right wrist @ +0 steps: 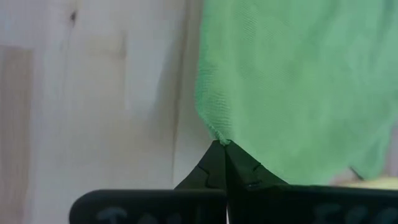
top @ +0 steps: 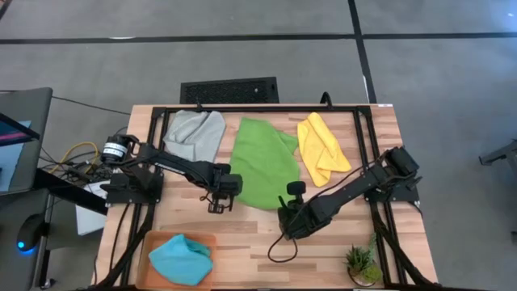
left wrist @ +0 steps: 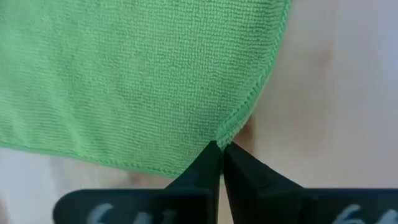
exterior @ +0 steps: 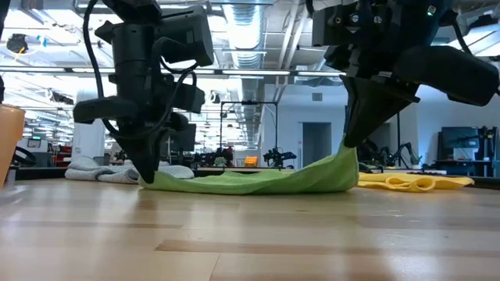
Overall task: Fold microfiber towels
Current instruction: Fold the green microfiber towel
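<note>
The bright green towel [top: 265, 162] lies spread at the table's middle. My left gripper [left wrist: 221, 146] is shut on its near left corner, down at the table top [exterior: 147, 178]. My right gripper [right wrist: 221, 144] is shut on its near right corner, a little above the table [exterior: 351, 144]. The grey towel [top: 195, 133] lies crumpled at the far left and the yellow towel [top: 321, 148] at the far right. The teal towel [top: 181, 259] rests bunched on the orange tray [top: 153, 239]. My left gripper pinches the green towel's near left corner [left wrist: 229, 129] between its two fingers, at the hemmed edge. The fingers come from above, pointing steeply down. The corner sits low at the table, and the cloth beyond it lies flat. My right gripper pinches the green towel's near right corner [right wrist: 214, 132] between its two fingers, slanting down from above. That corner is lifted off the table [exterior: 348, 160]. The cloth slopes down from it to the part that lies on the wood.
A small potted plant [top: 361, 265] stands at the near right corner. A black cable [top: 279, 250] loops in the air by my right arm. Bare wood lies between the tray and the plant.
</note>
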Motion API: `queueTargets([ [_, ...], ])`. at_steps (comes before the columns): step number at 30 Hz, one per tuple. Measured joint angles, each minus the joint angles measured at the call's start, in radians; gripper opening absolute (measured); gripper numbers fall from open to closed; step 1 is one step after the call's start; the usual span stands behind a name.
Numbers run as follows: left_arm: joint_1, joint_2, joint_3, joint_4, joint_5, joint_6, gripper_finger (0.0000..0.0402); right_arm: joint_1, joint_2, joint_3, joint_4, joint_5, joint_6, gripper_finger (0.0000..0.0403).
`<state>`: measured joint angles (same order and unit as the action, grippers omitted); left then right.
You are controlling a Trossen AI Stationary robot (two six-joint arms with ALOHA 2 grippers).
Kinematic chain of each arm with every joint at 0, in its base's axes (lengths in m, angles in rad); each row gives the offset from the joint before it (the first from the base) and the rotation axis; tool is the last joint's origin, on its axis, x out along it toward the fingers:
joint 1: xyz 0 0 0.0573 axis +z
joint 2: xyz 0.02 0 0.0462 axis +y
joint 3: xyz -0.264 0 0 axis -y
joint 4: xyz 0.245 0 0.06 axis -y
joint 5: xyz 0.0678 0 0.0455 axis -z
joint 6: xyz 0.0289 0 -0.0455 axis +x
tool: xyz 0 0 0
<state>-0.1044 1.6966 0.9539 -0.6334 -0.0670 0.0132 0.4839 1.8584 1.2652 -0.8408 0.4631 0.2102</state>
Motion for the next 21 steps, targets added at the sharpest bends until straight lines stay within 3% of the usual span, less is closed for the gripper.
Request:
queueTargets([
  [10,-0.159,-0.026,0.012,-0.026,-0.113,-0.316,0.0001,0.050,-0.053,0.000,-0.132,0.093,0.248,0.0006],
  [14,-0.242,-0.043,0.085,-0.110,-0.195,-0.421,0.0001,0.073,-0.075,0.000,-0.160,0.093,0.313,0.0006],
  [21,-0.355,-0.050,0.245,-0.224,-0.252,-0.532,0.0000,0.119,-0.118,0.000,-0.142,0.100,0.320,0.0006],
])
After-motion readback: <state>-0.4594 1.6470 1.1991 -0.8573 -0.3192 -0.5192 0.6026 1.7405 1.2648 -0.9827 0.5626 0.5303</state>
